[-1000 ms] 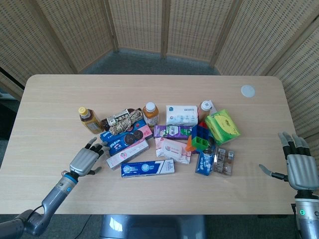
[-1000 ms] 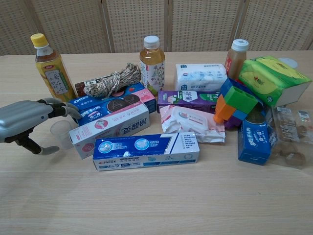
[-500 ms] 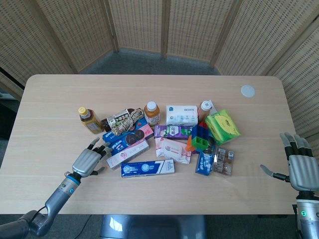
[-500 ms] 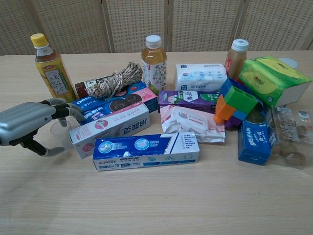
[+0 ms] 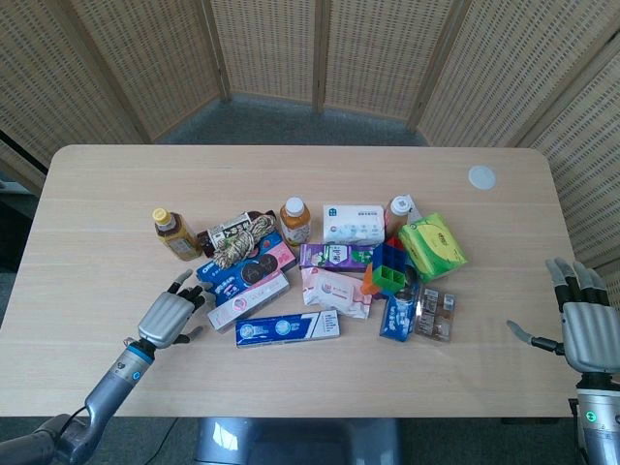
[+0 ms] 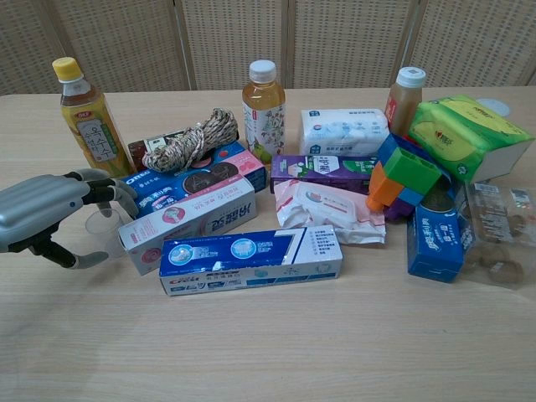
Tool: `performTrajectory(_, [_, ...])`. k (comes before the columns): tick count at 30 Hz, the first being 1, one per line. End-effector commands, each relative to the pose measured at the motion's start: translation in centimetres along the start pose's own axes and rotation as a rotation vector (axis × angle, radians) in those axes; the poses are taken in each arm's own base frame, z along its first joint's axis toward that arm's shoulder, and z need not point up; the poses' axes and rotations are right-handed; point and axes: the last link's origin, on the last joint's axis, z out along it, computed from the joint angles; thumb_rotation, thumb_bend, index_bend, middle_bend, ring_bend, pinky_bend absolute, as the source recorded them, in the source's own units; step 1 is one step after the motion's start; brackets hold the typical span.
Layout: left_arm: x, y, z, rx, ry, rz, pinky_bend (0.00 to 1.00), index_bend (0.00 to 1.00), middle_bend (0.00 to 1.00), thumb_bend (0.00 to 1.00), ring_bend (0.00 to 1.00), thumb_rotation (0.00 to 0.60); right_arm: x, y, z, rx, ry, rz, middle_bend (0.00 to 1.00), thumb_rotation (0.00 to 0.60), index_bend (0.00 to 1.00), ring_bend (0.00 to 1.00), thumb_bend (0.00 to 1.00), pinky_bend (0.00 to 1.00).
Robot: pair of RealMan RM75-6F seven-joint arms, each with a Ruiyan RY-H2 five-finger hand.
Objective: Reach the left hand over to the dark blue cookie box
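Cookie box [image 6: 194,177], dark blue with round biscuits printed on its lid, lies at 9 o'clock in the clutter, under a coil of twine [image 6: 191,142] and against a pink-and-white carton [image 6: 189,219]. Left hand [image 6: 52,208] hovers at its 9 o'clock end, fingers loosely curled and holding nothing, fingertips [image 6: 126,194] apparently overlapping the box's near end. Best approach, I judge: slide in low toward 3 o'clock, sparing the small clear cup [image 6: 107,230] beneath. An "OREO"-style logo seems legible; other print is too small. Right hand [image 5: 587,331] rests spread and unladen.
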Motion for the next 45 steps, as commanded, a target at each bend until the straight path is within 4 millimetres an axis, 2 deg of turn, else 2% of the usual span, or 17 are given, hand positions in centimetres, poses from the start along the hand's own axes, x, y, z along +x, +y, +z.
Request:
performTrajectory(1, [-0.2, 0.0, -0.1, -0.003, 0.004, 0.001, 0.15, 0.34, 0.29, 0.34, 0.39, 0.6, 0.0, 0.0, 0.0, 0.0, 0.0, 0.0, 0.0, 0.281, 0.0, 0.0, 0.03, 0.0])
performTrajectory(8, [-0.3, -0.1, -0.5, 0.005, 0.026, -0.015, 0.25, 0.41, 0.34, 0.34, 0.43, 0.6, 0.0, -0.2, 0.3, 0.004, 0.001, 0.002, 0.0, 0.28, 0.0, 0.0, 0.03, 0.0])
performTrajectory(18, [0.0, -0.6, -0.9, 0.017, 0.073, -0.038, 0.38, 0.5, 0.45, 0.34, 0.55, 0.6, -0.1, -0.5, 0.5, 0.007, 0.005, 0.005, 0.0, 0.277, 0.0, 0.0, 0.03, 0.0])
performTrajectory(26, [0.0, -1.0, -1.1, 0.024, 0.077, -0.034, 0.4, 0.52, 0.48, 0.34, 0.57, 0.6, -0.1, -0.6, 0.5, 0.006, 0.009, 0.006, 0.0, 0.276, 0.0, 0.0, 0.03, 0.0])
performTrajectory(35, [2.6, -1.3, -0.8, 0.009, 0.156, -0.033, 0.41, 0.52, 0.49, 0.34, 0.57, 0.6, -0.2, -0.8, 0.6, 0.01, 0.005, 0.006, 0.0, 0.276, 0.0, 0.0, 0.03, 0.0])
performTrajectory(45, [7.6, -1.4, -0.7, -0.009, 0.276, -0.042, 0.4, 0.52, 0.49, 0.34, 0.57, 0.6, -0.6, -1.1, 0.8, 0.023, -0.007, 0.011, 0.0, 0.281, 0.0, 0.0, 0.03, 0.0])
